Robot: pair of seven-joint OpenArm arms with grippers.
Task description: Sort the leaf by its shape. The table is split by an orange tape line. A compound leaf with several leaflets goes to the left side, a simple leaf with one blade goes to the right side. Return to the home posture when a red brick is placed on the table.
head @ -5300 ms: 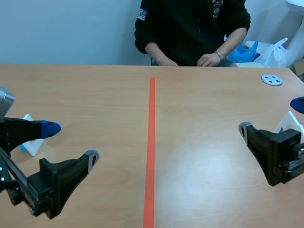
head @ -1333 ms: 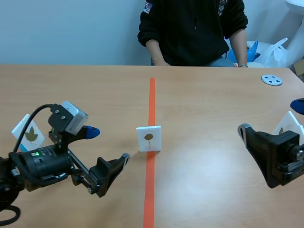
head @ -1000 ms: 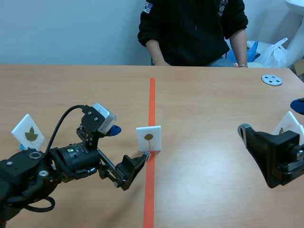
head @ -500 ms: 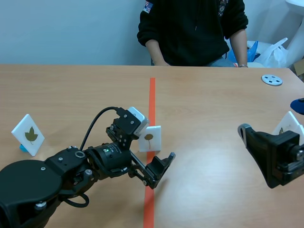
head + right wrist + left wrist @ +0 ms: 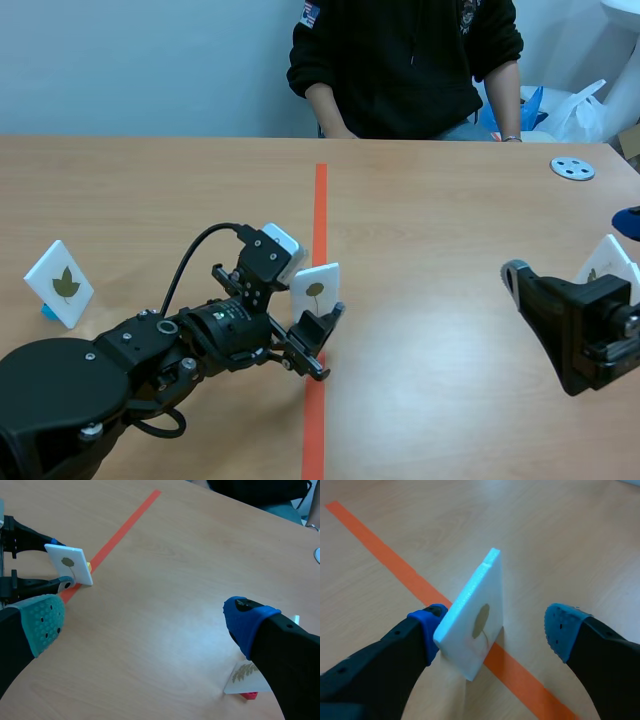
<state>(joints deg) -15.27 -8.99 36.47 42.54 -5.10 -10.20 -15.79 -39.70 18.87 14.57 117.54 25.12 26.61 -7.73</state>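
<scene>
The card stands on the tape line at the middle of the desk. It is tilted a little and is carried on a small yellow foot. One blade on a stalk is shown on it, so it is judged a simple leaf, due for the right side.

The left end effector is released, with the card between its fingers. One blue pad is laid against the card's back face near an edge, while the other pad is held apart from the printed face. No grip is made yet.

The right end effector is released too, with nothing held, low over the right side. A compound-leaf card on a red foot is seen just beside one of its fingers. A third card is set on the left side.

The card is judged to be thin foam board: light, stiff, smooth-faced and easily dented at the edges. On so small a foot it could be tipped or slid by the one touching pad before the other pad is brought in. It is best taken across its two flat faces, about the middle of the sheet, with a gentle squeeze. With a hold near an edge, the card would likely be left free to pivot.
</scene>
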